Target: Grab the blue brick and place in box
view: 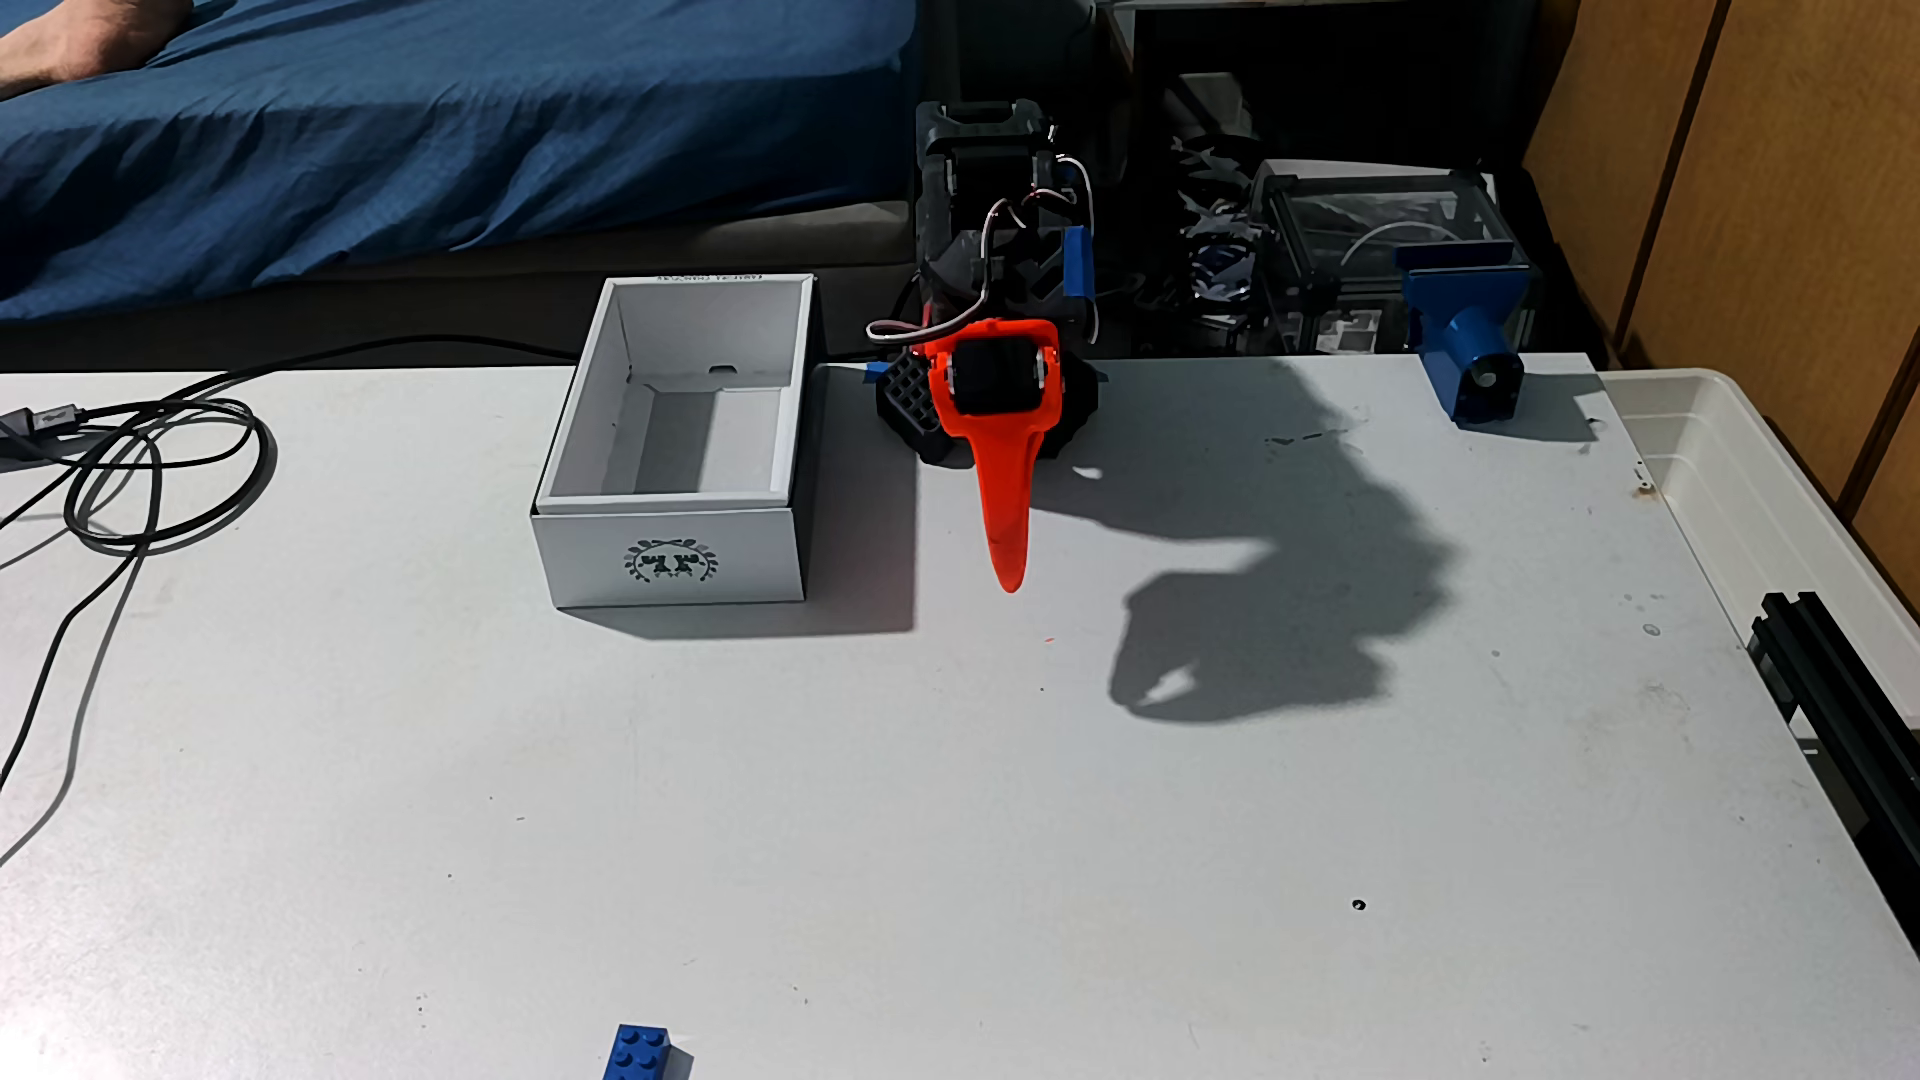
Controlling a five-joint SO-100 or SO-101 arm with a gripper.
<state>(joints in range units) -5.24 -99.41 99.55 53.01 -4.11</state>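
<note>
The small bright blue plastic brick with round studs on top lies at the bottom edge of the fixed view, left of centre, on the white table and partly cut off by the frame. Nothing touches it.

Well apart from it, toward the far side of the table, stands the white rectangular cardboard box — open at the top, empty inside, with a dark green laurel-wreath emblem on its near wall.

Just right of the box, the orange two-finger gripper points down toward the table with its tip above the surface. Only one long tapered orange finger is plainly seen from this angle, so whether the jaws are parted or closed cannot be told; nothing is seen held at the tip. Behind it rises the black arm with white wires. Its dark shadow falls on the table to the right.

At the left edge lies a loop of black cable. At the far right corner of the table sits a blue 3D-printed mount with a round hole, and beside it a translucent white plastic tub. Beyond the table — a bed with a blue sheet.
</note>
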